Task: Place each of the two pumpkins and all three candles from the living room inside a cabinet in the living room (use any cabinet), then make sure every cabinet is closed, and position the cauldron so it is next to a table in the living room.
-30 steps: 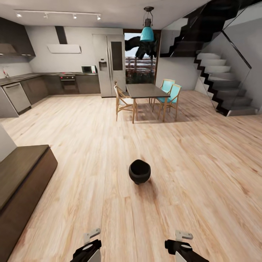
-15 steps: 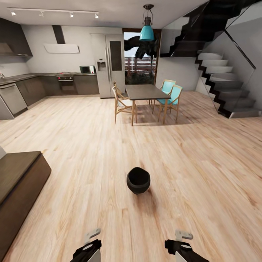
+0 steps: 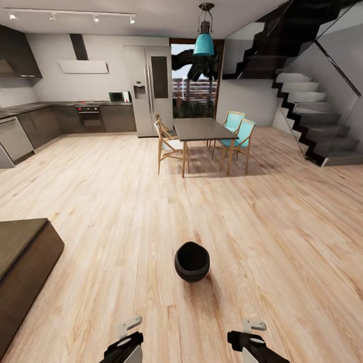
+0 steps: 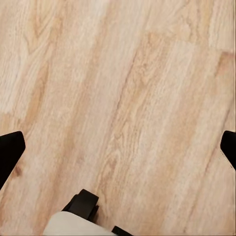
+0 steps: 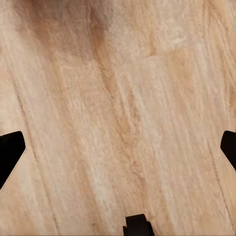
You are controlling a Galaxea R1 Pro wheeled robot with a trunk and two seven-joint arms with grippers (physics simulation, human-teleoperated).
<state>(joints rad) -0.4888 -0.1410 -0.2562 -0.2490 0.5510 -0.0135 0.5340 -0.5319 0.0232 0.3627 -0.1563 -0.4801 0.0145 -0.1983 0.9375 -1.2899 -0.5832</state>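
The black cauldron [image 3: 192, 261] stands on the wood floor straight ahead of me, mouth up, well short of the dining table [image 3: 201, 129]. A corner of the dark-brown cabinet [image 3: 22, 262] juts in at the left, its front closed as far as I can see. My left gripper [image 3: 126, 337] and right gripper [image 3: 250, 334] hang low at the picture's bottom edge, short of the cauldron. In the wrist views the left gripper [image 4: 118, 152] and right gripper [image 5: 118, 152] are open over bare floor, their black fingertips [image 4: 10, 150] [image 5: 10, 147] far apart. The pumpkins and candles are out of view.
Wooden and teal chairs [image 3: 237, 132] ring the dining table. A kitchen with fridge [image 3: 149, 91] and grey cupboards [image 3: 30, 126] lies at the back left. A staircase [image 3: 317, 121] rises at the right. Wide wood floor [image 3: 282, 242] spreads around the cauldron.
The whole view has shifted: the camera moved forward, so the cauldron sits slightly lower and nearer and the cabinet slid further off the left. The grippers kept their pose.
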